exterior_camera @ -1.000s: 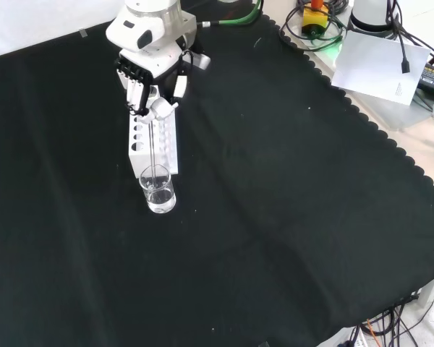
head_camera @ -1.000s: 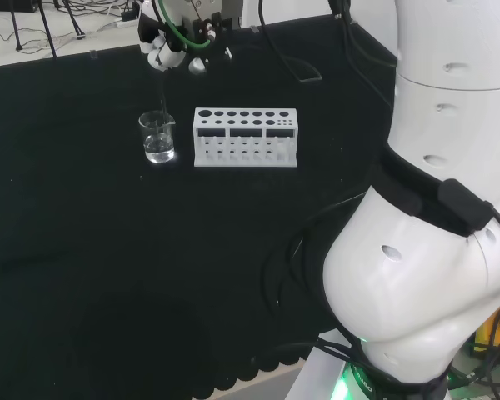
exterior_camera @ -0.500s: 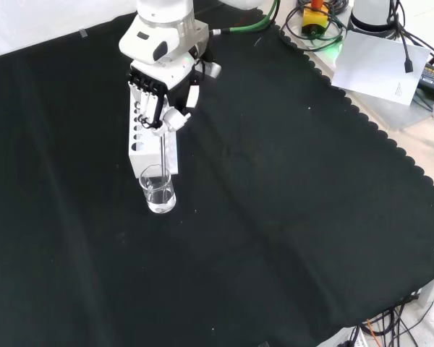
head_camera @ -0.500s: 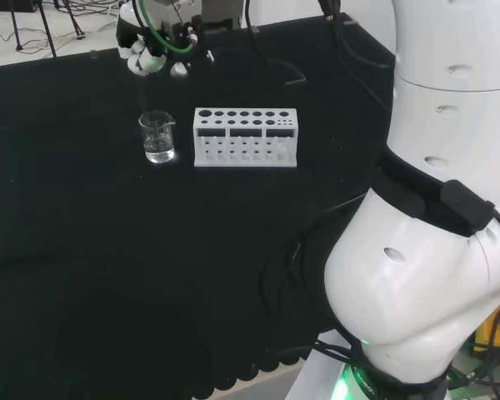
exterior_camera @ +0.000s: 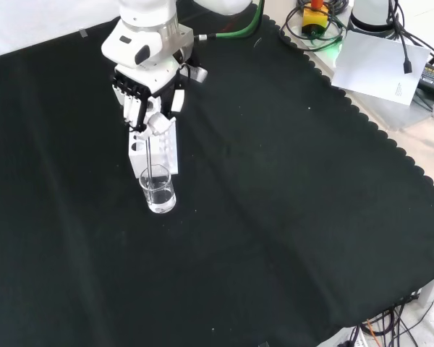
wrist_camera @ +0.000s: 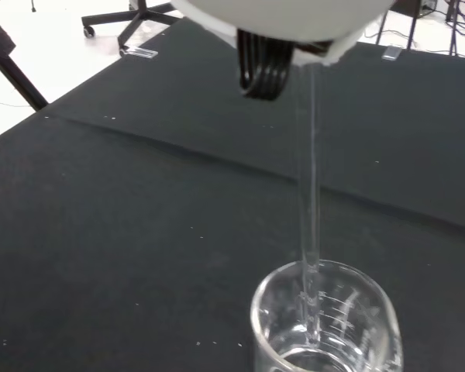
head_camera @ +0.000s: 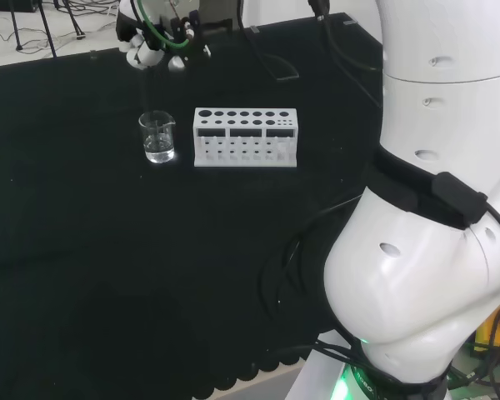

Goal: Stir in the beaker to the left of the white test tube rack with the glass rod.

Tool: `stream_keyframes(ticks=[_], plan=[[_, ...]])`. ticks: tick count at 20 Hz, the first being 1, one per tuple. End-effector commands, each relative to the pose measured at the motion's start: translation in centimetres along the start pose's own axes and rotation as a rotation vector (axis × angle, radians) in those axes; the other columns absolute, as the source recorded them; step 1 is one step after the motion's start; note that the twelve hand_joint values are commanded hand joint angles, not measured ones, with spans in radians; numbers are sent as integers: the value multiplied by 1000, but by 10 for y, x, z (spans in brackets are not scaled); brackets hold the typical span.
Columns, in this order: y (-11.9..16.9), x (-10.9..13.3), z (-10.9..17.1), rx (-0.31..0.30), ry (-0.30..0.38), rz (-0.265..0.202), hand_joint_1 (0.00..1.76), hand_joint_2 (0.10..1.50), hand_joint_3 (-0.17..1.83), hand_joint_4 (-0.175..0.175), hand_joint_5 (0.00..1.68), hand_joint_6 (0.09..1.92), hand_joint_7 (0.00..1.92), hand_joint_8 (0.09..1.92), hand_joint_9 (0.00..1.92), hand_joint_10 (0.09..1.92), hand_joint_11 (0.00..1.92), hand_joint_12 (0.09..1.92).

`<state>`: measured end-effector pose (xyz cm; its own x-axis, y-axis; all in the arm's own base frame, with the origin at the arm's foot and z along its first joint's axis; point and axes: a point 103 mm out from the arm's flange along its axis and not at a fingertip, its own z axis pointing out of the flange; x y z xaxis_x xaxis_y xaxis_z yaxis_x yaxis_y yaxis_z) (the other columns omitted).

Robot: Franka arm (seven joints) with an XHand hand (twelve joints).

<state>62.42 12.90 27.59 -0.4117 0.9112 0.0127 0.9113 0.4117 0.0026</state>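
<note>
A small clear beaker (exterior_camera: 160,193) with a little clear liquid stands on the black cloth, just in front of the white test tube rack (exterior_camera: 137,152) in the front view. In the head view the beaker (head_camera: 157,137) is left of the rack (head_camera: 246,137). The black and white hand (exterior_camera: 148,101) hangs above the rack's near end, fingers curled round the top of a thin glass rod (exterior_camera: 155,155). The rod runs down into the beaker. In the wrist view the rod (wrist_camera: 309,194) dips inside the beaker's rim (wrist_camera: 325,325). The hand (head_camera: 150,46) is high at the back of the head view.
The arm's white links (head_camera: 433,208) take up the right of the head view. Beyond the cloth's scalloped edge (exterior_camera: 362,116) lie cables, a green-lit unit (exterior_camera: 318,22) and a white sheet (exterior_camera: 380,65). Bare black cloth (exterior_camera: 275,238) spreads to the right of the beaker.
The hand has swung a little to the left in the front view, tilting the rod, whose lower end stays in the beaker. Beaker and rack have not moved.
</note>
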Motion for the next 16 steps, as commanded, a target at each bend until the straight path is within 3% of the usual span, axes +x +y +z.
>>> stream_keyframes(ticks=[1, 6, 16], plan=[[-22, -19, -10, -5, -9, 47, 1311, 686, 738, -175, 1090, 742, 1187, 1147, 1709, 850, 1678, 776], [-35, -18, -20, -15, -19, 47, 1311, 685, 739, -175, 1091, 742, 1187, 1147, 1710, 850, 1678, 776], [-32, 16, -20, -29, -17, -18, 1311, 683, 741, -175, 1091, 742, 1188, 1147, 1710, 851, 1679, 777]])
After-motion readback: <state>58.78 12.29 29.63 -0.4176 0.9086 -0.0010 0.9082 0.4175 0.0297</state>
